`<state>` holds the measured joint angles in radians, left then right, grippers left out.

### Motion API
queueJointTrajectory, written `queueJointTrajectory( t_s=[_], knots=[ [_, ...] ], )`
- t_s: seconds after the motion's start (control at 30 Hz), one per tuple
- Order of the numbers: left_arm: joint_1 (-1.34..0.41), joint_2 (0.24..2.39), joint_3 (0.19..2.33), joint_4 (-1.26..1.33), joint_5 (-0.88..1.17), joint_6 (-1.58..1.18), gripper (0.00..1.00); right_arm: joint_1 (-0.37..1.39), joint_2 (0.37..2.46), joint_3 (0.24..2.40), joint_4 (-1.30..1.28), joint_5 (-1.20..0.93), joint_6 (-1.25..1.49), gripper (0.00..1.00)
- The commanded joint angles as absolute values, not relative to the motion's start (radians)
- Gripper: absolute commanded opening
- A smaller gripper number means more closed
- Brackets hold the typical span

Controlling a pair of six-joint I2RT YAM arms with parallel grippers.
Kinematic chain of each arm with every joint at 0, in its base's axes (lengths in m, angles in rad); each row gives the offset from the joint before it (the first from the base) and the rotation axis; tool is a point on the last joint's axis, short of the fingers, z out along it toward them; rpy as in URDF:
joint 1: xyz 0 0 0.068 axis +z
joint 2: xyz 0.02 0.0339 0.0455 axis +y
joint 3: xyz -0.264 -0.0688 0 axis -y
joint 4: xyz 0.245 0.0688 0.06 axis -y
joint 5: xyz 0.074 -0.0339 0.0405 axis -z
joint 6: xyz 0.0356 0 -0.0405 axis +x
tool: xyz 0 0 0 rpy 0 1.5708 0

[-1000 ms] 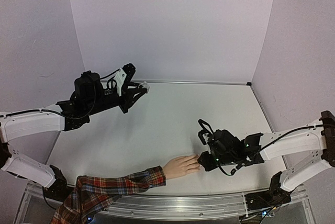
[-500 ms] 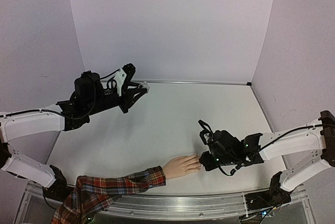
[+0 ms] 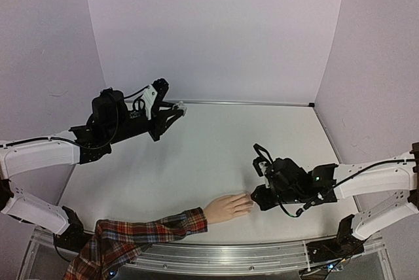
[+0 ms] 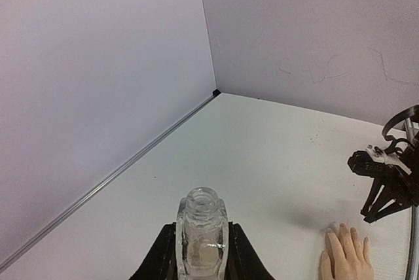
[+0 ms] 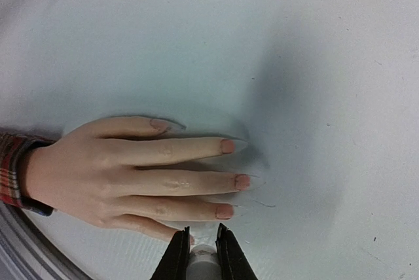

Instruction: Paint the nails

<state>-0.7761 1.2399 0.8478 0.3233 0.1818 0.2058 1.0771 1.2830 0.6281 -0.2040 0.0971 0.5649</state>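
Down near the front edge of the white counter (image 3: pixel 196 156), the right tool (image 5: pixel 202 235) is closed narrowly on a small white cap-like piece (image 5: pixel 203 255). Its 2 black fingers (image 5: pixel 177 257) press the piece from either side. Just ahead of this tool, and to its left in the wrist view, lies the pale peach mannequin hand (image 5: pixel 111 169). It rests palm down and flat on the counter, with its wrist in a red plaid sleeve (image 3: pixel 137 235). The nails (image 5: pixel 241 180) show as small pinkish-orange tips, and 4 of them can be seen, the nearest just ahead of the tool's tips. The tip of the finger closest to the tool sits right at the tool's left finger, so its nail is hidden.

Well apart, toward the back left of the counter, the left tool (image 4: pixel 202 257) is clamped on a clear glass bottle (image 4: pixel 202 224). The bottle's open neck sticks out beyond the fingertips. From this tool the mannequin hand lies far ahead and to the right, and the right tool is just beyond the hand's fingertips.
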Motion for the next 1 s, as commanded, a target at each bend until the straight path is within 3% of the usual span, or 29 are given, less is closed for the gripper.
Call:
queueJointTrajectory(
  t_s=[0.0, 0.97],
  knots=[
    [-0.782, 1.209, 0.846, 0.361, 0.187, 0.210, 0.00, 1.082, 1.300, 0.641, -0.157, 0.033, 0.530, 0.00],
    [-0.782, 1.207, 0.844, 0.362, 0.184, 0.214, 0.00, 1.082, 1.383, 0.665, -0.155, 0.119, 0.583, 0.00]
  ],
)
